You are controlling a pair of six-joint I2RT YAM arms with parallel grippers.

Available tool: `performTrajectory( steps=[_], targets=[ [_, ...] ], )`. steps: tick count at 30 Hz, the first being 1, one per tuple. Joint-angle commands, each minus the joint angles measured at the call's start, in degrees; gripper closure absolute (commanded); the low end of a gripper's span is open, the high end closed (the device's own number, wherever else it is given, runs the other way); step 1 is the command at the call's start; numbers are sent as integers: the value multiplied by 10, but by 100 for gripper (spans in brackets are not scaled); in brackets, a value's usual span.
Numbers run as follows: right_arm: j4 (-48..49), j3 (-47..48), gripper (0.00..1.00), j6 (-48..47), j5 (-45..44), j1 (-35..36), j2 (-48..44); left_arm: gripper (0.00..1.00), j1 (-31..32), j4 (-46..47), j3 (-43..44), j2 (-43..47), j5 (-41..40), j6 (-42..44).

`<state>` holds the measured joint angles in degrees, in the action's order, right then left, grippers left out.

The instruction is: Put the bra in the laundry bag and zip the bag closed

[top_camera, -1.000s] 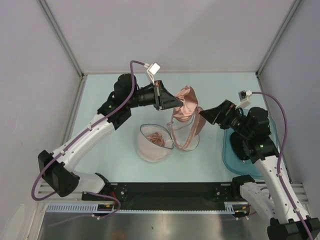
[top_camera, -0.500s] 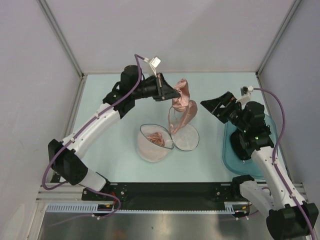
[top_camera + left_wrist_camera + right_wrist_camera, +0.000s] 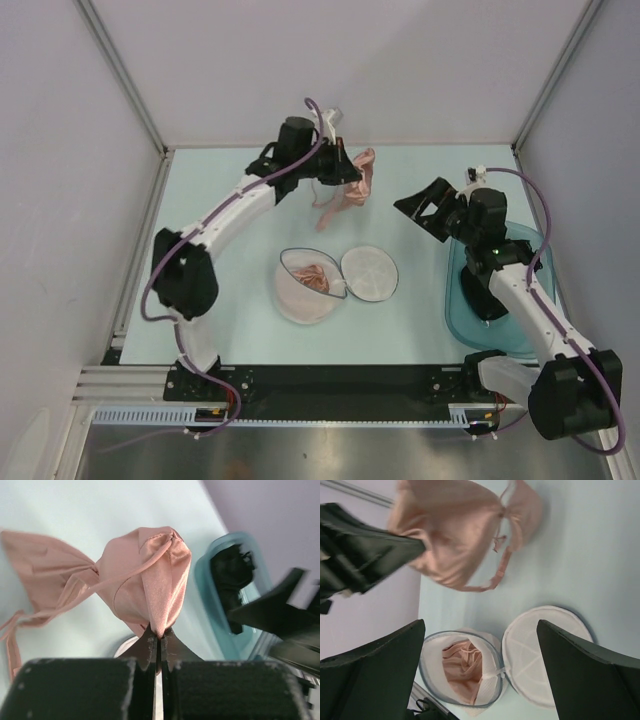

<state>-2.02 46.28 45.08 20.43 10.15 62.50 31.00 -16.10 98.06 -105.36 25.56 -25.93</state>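
Fingers point(image 3: 146, 649) of the left gripper point(image 3: 347, 176) are pinched tight on the salmon-pink satin bra point(image 3: 150, 575), gripping the bottom edge of one cup. The garment hangs in the air over the far side of the pale table point(image 3: 220, 300), near the back wall. One cup bulges above the grip, and the other cup and the thin straps trail off to the side.

On the right gripper point(image 3: 417, 198), the fingers point(image 3: 375, 680) stand spread wide with nothing between them. It hovers above the table, well apart from the bra and facing it.

Nearer the arm bases, in the middle of the table, the white mesh laundry bag point(image 3: 305, 290) lies unzipped. One domed half sits mouth up with some crumpled pink fabric point(image 3: 462, 667) inside. The other half point(image 3: 370, 272) is folded out flat beside it, joined at the rim.

At the right edge of the table sits a translucent teal basin point(image 3: 520, 240) with something black point(image 3: 231, 572) in it.
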Motion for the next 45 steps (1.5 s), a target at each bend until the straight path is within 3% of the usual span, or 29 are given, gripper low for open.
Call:
performTrajectory(
  steps=[1, 5, 9, 13, 18, 23, 33, 39, 45],
  targets=[
    [53, 20, 0, -23, -15, -1, 38, 100, 2, 97, -2, -86, 68, -48],
    [88, 13, 0, -28, -16, -7, 77, 100, 5, 155, -4, -129, 98, -97],
    [126, 16, 0, -18, -7, -8, 138, 100, -6, 151, 35, -174, 101, -104],
    [156, 44, 0, 0, -13, -7, 202, 100, -17, 94, 109, -231, 114, -88],
    [114, 119, 0, 5, -4, -13, 303, 100, -39, 34, 192, -291, 127, -70],
    [114, 179, 0, -10, -7, -7, 359, 100, -69, 39, 185, -313, 131, -77],
    [73, 315, 0, -31, -30, -15, 491, 100, -81, 69, 133, -326, 154, -170],
    [-1, 369, 0, -41, -64, -5, 535, 98, -81, 186, 25, -272, 170, -259],
    [51, 350, 0, 3, -38, 7, 552, 92, -81, 294, -33, -253, 175, -373]
  ],
)
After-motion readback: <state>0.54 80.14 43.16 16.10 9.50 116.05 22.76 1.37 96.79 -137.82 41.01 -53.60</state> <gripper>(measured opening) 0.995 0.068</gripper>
